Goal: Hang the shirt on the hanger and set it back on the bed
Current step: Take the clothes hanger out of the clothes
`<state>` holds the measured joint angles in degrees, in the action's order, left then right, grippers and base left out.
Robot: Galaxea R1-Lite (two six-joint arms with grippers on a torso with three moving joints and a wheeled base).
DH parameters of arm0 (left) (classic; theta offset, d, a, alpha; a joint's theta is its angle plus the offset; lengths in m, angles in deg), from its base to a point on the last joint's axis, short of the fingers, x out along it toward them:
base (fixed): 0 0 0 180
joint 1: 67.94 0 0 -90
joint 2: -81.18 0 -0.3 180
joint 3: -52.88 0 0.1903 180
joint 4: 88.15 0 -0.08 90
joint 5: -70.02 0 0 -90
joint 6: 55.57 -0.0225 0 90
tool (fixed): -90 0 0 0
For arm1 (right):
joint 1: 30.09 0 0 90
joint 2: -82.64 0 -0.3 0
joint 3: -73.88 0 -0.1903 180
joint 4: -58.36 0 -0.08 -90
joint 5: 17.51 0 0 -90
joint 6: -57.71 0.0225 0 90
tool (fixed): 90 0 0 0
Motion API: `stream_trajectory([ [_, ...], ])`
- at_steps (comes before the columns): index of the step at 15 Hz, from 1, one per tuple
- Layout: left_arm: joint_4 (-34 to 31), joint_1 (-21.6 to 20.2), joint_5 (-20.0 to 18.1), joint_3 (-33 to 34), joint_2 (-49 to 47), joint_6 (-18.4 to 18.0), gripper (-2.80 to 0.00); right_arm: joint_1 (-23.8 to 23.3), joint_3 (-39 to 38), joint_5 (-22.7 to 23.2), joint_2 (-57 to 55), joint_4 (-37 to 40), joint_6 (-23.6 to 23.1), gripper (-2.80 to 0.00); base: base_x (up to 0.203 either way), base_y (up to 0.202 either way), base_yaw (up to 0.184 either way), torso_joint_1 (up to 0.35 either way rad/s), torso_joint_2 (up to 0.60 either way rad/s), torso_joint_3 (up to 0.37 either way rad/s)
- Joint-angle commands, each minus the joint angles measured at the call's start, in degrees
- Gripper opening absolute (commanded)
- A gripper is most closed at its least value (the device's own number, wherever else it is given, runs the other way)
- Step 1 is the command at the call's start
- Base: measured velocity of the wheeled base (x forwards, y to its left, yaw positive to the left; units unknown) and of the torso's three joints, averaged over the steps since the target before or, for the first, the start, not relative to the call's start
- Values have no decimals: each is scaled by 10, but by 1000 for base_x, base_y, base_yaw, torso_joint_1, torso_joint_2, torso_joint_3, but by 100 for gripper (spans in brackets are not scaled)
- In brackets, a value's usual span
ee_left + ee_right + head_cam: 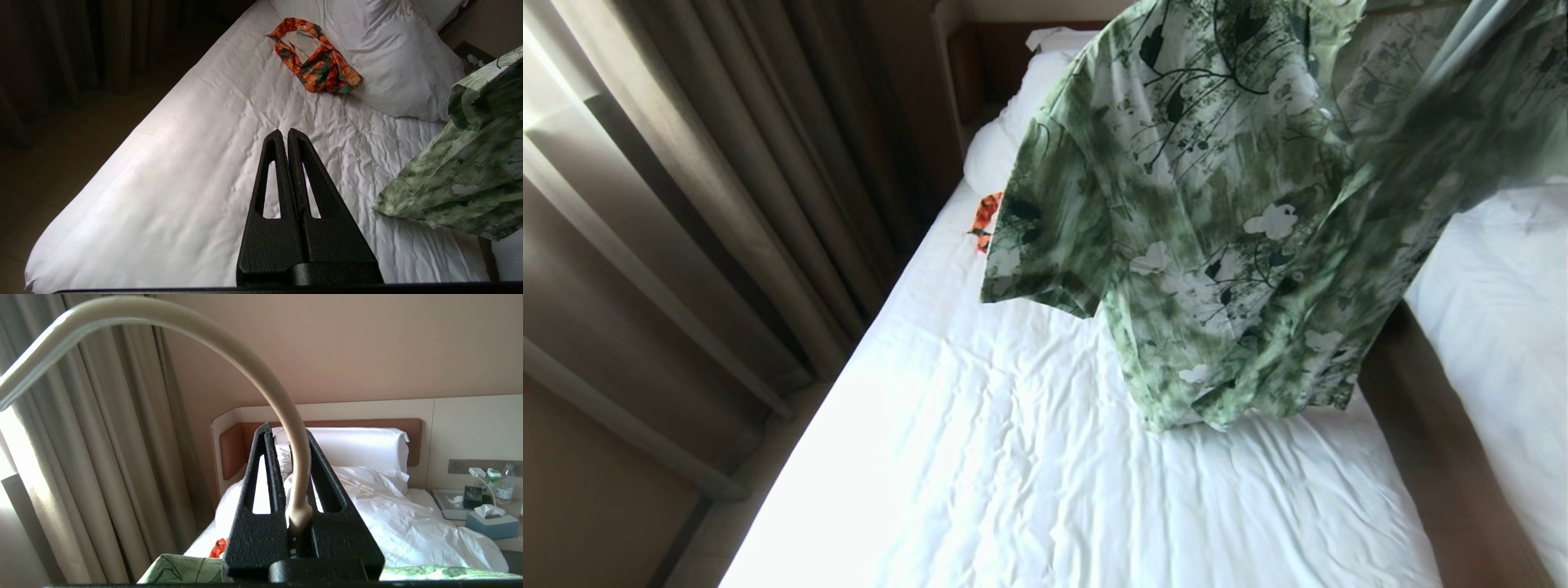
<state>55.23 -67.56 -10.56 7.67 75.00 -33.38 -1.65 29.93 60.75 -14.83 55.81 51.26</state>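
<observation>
The right gripper (297, 486) is clamped on the hook of the thin cream-coloured hanger (229, 339), which carries the weight from above. The light and dark green flower-print shirt (1217, 220) therefore drapes freely in the upper right of the head view, its hem at the wrinkled white sheet of the bed (1029, 457). The left gripper (287, 141) is fully closed and empty, low in its view's centre, clear of the cloth. An orange patterned garment (318, 65) lies against the pillow (392, 53).

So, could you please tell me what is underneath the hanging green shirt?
Under the shirt lies the bed with its wrinkled white sheet. An orange patterned garment peeks out behind its sleeve. The shirt hides the rest there.
</observation>
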Motion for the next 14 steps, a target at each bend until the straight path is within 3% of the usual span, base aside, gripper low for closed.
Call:
stream_trajectory([
  [1,-2,-1,0,3,26,2,-280,0,0,0,2,-2,-1,-280,0,0,0,0,0,0],
  [11,-1,-3,-1,23,45,2,-280,-1,0,1,1,-2,-9,-280,0,0,0,0,0,0],
  [14,3,-2,-33,-3,23,2,-280,-1,0,1,4,14,-6,-280,0,0,0,0,0,0],
])
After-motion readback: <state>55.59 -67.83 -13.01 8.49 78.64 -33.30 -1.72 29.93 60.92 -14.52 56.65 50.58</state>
